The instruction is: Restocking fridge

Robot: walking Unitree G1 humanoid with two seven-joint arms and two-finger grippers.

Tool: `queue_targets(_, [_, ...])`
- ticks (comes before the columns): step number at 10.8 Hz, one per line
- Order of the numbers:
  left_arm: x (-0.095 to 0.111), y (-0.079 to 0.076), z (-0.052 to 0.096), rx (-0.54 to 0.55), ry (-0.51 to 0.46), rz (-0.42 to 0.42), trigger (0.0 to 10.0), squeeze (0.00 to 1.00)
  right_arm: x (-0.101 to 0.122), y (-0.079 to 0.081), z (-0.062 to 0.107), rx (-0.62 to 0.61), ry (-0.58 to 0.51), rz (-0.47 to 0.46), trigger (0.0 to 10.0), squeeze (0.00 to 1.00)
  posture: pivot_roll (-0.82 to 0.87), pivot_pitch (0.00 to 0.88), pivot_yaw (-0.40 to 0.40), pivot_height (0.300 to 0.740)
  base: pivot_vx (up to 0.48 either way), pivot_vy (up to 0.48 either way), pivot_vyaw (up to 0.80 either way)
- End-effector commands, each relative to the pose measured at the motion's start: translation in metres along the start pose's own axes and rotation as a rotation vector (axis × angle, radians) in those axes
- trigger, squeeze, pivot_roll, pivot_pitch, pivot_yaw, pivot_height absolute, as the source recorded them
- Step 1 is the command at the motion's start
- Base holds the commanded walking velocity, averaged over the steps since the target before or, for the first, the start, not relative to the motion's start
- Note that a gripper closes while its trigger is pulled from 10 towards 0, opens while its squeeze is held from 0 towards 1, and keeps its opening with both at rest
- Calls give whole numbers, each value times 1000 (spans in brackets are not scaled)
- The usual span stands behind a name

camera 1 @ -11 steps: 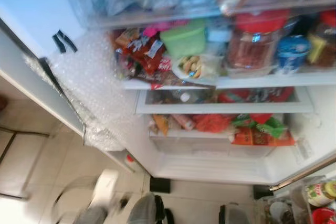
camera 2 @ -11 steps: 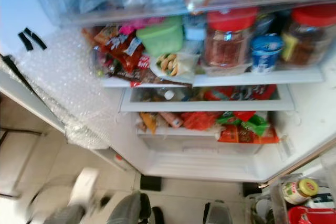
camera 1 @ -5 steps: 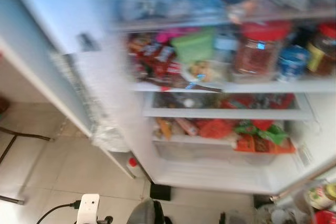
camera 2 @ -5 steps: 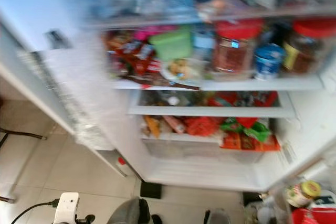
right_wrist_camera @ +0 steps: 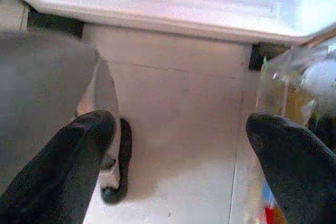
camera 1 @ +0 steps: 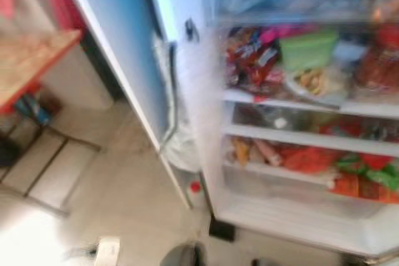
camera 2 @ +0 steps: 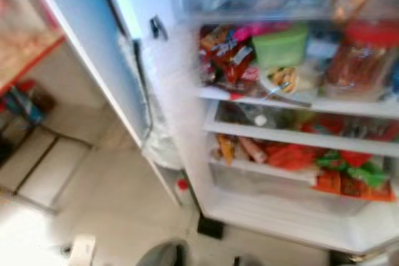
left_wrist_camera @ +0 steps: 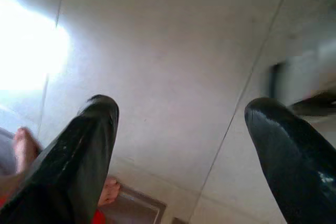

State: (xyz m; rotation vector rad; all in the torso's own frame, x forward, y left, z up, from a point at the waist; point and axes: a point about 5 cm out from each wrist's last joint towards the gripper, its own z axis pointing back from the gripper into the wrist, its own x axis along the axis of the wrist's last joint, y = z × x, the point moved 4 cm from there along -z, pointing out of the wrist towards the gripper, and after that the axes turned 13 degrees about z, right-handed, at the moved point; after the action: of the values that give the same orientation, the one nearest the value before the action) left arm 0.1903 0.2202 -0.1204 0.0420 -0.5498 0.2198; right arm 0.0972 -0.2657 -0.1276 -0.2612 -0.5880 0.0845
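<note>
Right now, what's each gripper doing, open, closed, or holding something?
Left gripper: open, holding nothing, over the floor.
Right gripper: open, holding nothing, near the fridge base.

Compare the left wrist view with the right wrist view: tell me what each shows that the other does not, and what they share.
Left wrist view: a person's bare toes at the edge, and a bright glare patch on the floor. Right wrist view: the fridge's white base and a clear door bin of food beside it. Both: tiled floor seen between an open end effector's black fingers, left and right.
</note>
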Motion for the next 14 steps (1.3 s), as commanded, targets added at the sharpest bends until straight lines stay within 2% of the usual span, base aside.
queue_targets(1, [1, 12, 1, 25, 2, -4, 10000, 0, -7, 6, 2, 12, 26, -23, 10000, 0, -78, 73, 134, 657, 0, 292, 0])
queue_targets(5, [4, 10, 1, 28, -4, 3, 10000, 0, -5, 6, 0, 21, 24, -36, 10000, 0, -80, 69, 121, 657, 0, 277, 0])
queue_targets(8, [3, 1, 0, 13, -8, 7, 10000, 0, -1, -2, -1, 7, 7, -61, 10000, 0, -91, 50, 92, 657, 0, 0, 0])
queue_targets(9, [0, -3, -1, 2, 0, 17, 10000, 0, 0, -6, -1, -6, 2, -84, 10000, 0, -94, 41, 80, 682, 0, 0, 0])
queue_targets(12, [-2, -3, 0, 0, 6, 19, 10000, 0, 0, -4, -1, 3, 3, -82, 10000, 0, -91, 41, 86, 732, 0, 0, 0])
queue_targets(14, [-3, -2, 0, 1, 10, 11, 10000, 0, -3, -2, 0, 1, 10, -91, 10000, 0, -96, 43, 100, 740, 0, 0, 0])
